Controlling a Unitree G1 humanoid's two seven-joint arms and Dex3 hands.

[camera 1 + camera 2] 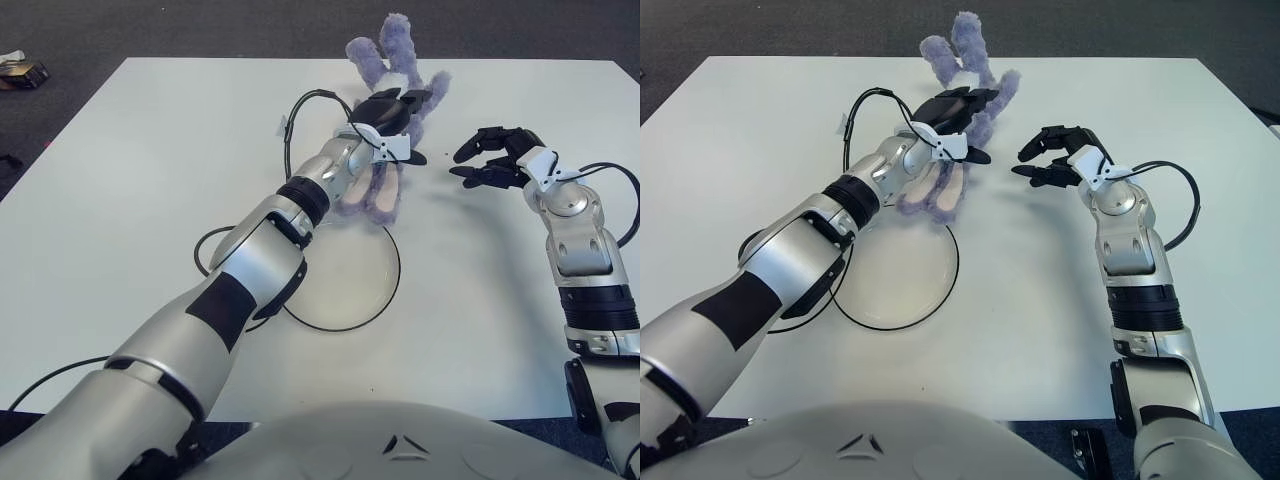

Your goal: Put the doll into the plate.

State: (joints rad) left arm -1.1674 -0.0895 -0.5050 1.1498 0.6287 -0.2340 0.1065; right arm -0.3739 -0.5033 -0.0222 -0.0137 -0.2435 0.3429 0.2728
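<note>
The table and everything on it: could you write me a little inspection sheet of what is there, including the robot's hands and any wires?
Surface: white table, flat, seen from above.
Job's things: purple doll lies on the table at the far edge of the plate, its ears reaching the rim; it is not in the plate. The plate holds nothing.
Clutter: nothing seen on the table.
Hands: left hand lies over the doll's middle, fingers spread. Right hand shows to the right of the doll, apart from it, holding nothing.
Cables: black cable loops off the left forearm; another runs at the right wrist.
Surroundings: dark floor; small object on it, far left.
</note>
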